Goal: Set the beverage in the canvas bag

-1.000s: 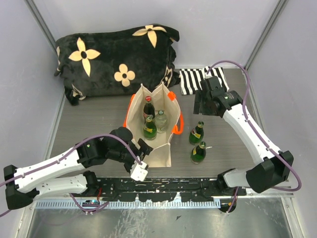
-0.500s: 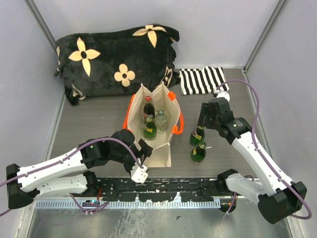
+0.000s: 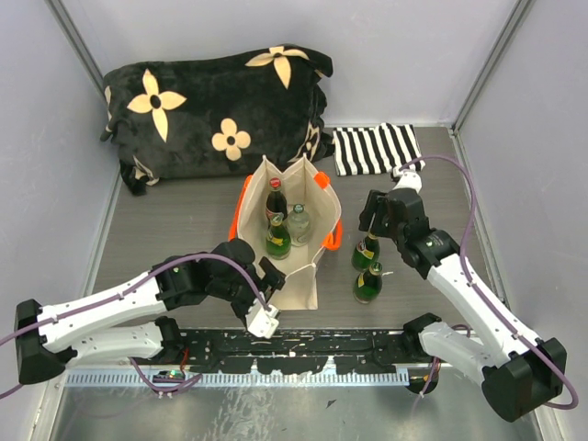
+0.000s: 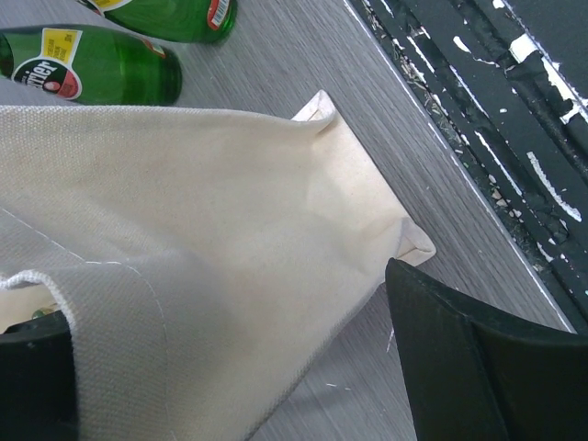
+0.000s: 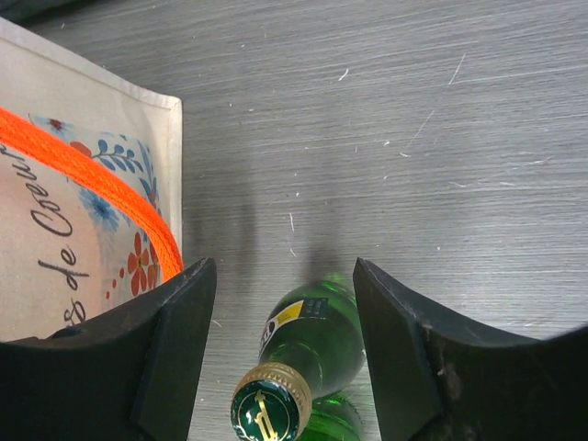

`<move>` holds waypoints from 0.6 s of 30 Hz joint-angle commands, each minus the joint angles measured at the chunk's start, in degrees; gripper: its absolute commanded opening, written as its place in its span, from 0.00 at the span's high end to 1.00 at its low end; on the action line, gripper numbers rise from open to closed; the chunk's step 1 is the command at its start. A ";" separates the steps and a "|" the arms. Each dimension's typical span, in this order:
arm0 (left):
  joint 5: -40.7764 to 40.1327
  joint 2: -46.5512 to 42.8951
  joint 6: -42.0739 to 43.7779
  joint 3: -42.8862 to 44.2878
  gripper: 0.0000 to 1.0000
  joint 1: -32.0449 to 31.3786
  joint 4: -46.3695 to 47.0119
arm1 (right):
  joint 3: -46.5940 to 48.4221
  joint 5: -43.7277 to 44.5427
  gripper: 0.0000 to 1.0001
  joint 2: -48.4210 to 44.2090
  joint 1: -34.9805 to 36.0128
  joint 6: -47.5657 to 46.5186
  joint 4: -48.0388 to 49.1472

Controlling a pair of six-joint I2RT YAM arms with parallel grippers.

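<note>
The canvas bag (image 3: 292, 276) stands mid-table, beige with orange handles (image 3: 243, 197). Three bottles stand upright inside it. Two green bottles stand outside to its right, a far one (image 3: 366, 253) and a near one (image 3: 368, 283). My right gripper (image 3: 371, 219) hangs open just above the far bottle. In the right wrist view its gold cap (image 5: 270, 410) lies between the fingers (image 5: 175, 340), below their tips, with the bag's printed side (image 5: 64, 248) at left. My left gripper (image 3: 267, 281) is open at the bag's front lower corner, with the cloth (image 4: 202, 230) between its fingers (image 4: 469, 358).
A black flowered cushion (image 3: 216, 110) fills the back left. A black-and-white striped cloth (image 3: 375, 149) lies at the back right. Grey walls close both sides. A black rail (image 3: 303, 344) runs along the near edge by the arm bases.
My right arm has moved down a little and turned its gripper above the far green bottle. The left gripper opened a little at the bag's front.
</note>
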 commanded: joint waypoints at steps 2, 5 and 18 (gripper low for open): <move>-0.37 1.46 -0.13 0.86 0.08 -0.38 -1.05 | -3.42 0.47 0.33 -3.97 1.52 -0.30 6.73; -0.55 1.80 -0.23 1.00 0.07 -0.40 -1.34 | -4.08 2.44 0.33 -4.88 3.28 -0.33 6.46; -1.03 2.01 -0.27 1.09 0.07 -0.33 -2.03 | -9.71 10.22 0.34 -5.31 10.47 0.54 7.98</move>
